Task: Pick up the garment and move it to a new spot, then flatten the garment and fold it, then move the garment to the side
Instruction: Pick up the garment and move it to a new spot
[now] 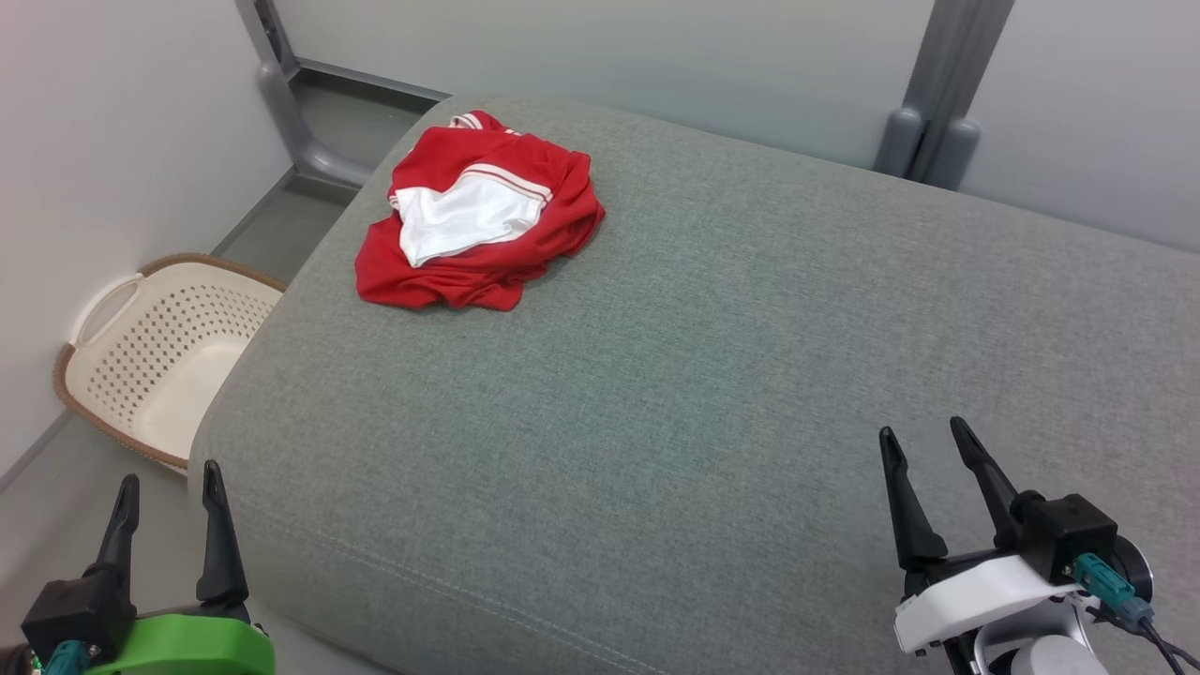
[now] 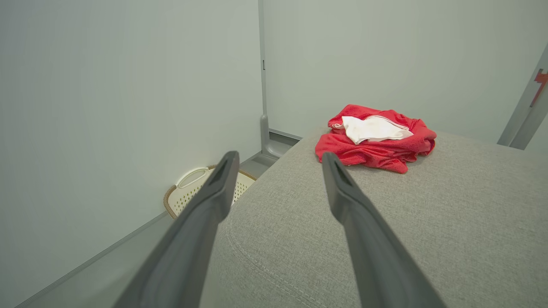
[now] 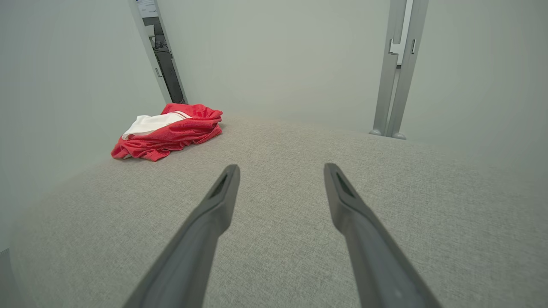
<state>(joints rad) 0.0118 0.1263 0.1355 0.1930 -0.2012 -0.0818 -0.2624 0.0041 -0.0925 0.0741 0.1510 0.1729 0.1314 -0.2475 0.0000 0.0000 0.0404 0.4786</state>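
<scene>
We see the garment [image 1: 478,216], red with a white panel and thin white striping turned up on top, lying crumpled in a loose heap on the grey upholstered cushion [image 1: 712,394], close to its far left corner and just inside its left edge. Nothing touches it. Our left gripper [image 1: 170,473] hangs at the cushion's near left corner, its two dark fingers [image 1: 221,548] spread wide apart with nothing between them. In the left wrist view they point along the left edge towards the garment, which lies well ahead of them. Our right gripper [image 1: 922,428] sits over the near edge towards the right corner, well apart from the garment. Its fingers [image 1: 907,511] are likewise spread wide and hold nothing, and the right wrist view shows bare grey fabric between them. Beside the cushion's left edge, down on the floor [image 1: 56,497] against the pale wall [image 1: 112,141], stands a cream perforated laundry basket [image 1: 101,312] with a brown rim.
</scene>
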